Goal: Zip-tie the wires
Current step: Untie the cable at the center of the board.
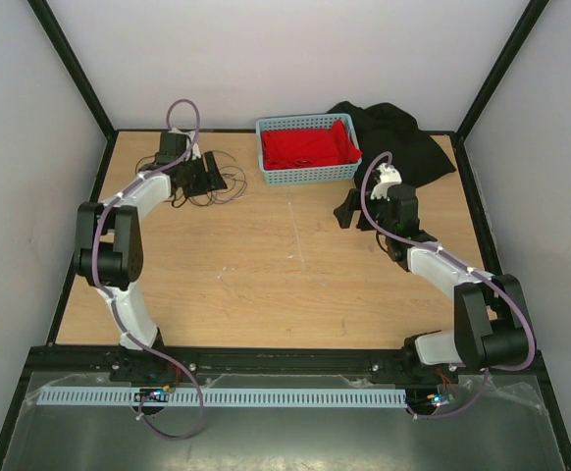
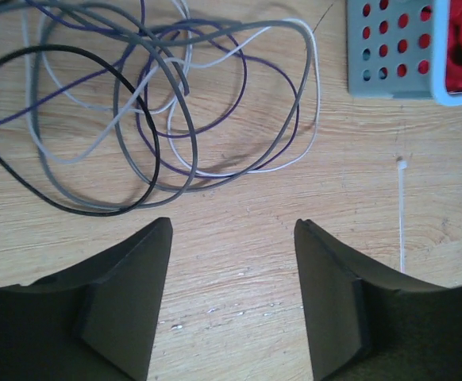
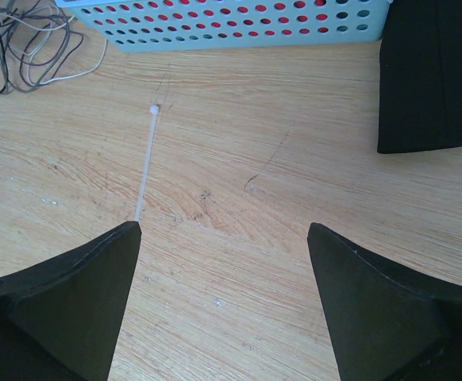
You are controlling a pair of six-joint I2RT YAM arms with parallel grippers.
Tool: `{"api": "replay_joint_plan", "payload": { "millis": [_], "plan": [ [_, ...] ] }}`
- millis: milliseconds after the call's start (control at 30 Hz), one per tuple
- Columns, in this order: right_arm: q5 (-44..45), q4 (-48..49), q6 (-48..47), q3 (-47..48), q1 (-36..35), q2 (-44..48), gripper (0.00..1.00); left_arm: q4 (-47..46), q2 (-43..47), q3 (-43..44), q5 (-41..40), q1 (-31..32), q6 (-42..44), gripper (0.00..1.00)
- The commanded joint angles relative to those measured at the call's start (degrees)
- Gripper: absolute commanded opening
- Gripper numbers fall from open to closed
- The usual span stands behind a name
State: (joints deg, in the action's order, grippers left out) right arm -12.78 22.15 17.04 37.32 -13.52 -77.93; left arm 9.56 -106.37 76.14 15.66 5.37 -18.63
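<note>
The wires (image 2: 136, 119) lie in loose loops of gray, white, purple and black at 10 o'clock on the table (image 1: 285, 285), near its far left edge. The left gripper (image 2: 231, 230) hangs just short of them, its jaws wide apart and holding nothing. A thin white zip tie (image 3: 145, 159) lies flat on the wood, near the front of the blue basket (image 1: 307, 147) at 12 o'clock. The right gripper (image 3: 225, 230) is wide open too and holds nothing. A black cloth (image 3: 433, 79) lies at its 2 o'clock. Bare wood fills the middle of the table.
</note>
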Motion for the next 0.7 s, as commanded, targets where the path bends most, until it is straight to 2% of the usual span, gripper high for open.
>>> {"api": "replay_joint_plan", "payload": {
  "millis": [0,233,400,667],
  "plan": [
    [-1.49,-0.77,0.89,0.48,-0.15,0.43,0.97,0.24,-2.65,4.6,1.6,1.65,-1.3,0.63],
    [-1.95,-0.5,1.07,0.52,-0.1,0.44,0.97,0.36,-8.47,8.37,-3.01,2.25,-1.02,0.55],
    [-2.72,0.2,1.65,0.35,-0.17,-0.04,0.97,2.42,-11.09,10.73,-7.39,2.45,1.4,0.54],
    [-3.37,0.68,2.41,0.71,-0.15,-1.2,0.96,2.48,-10.59,10.25,-8.58,2.63,2.35,0.51]
  ]
}}
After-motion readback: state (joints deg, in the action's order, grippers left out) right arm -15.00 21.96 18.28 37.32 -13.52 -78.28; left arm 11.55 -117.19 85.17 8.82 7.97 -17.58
